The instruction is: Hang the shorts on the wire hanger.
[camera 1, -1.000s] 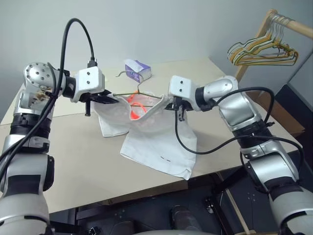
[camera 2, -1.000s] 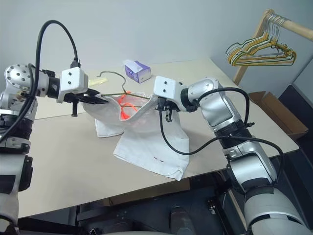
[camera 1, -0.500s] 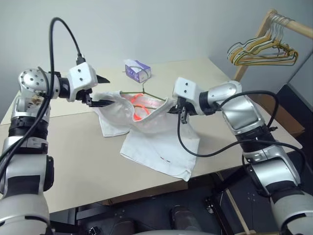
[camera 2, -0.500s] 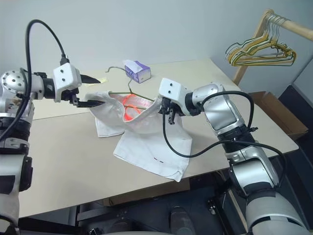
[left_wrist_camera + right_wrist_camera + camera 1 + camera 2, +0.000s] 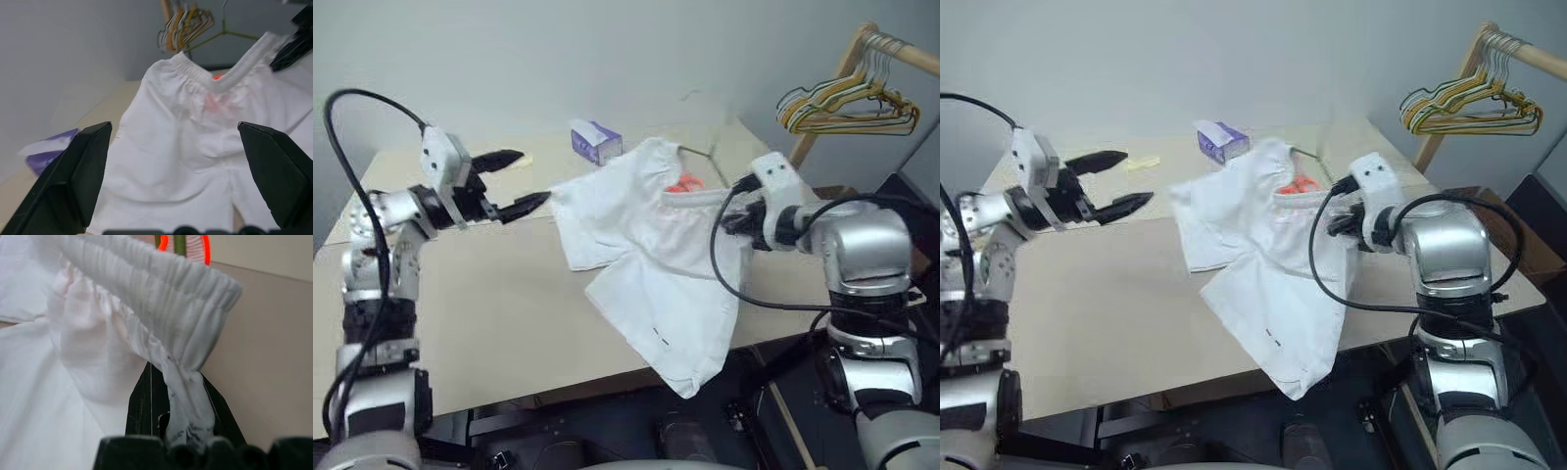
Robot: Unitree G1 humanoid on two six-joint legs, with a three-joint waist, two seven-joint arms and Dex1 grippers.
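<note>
Step in hand: draping shorts (image 5: 651,245) over wire hanger (image 5: 230,33), waistband raised above table (image 5: 489,294); right gripper (image 5: 739,211) pinching waistband, left gripper (image 5: 514,181) spread, empty; next, likely right arm carrying shorts off to the right

Cloth, wire, wood and plastic

The shorts (image 5: 651,255) are soft matt white cloth; the wire hanger (image 5: 230,34) thin dull metal; the table (image 5: 480,294) smooth matt.
</note>
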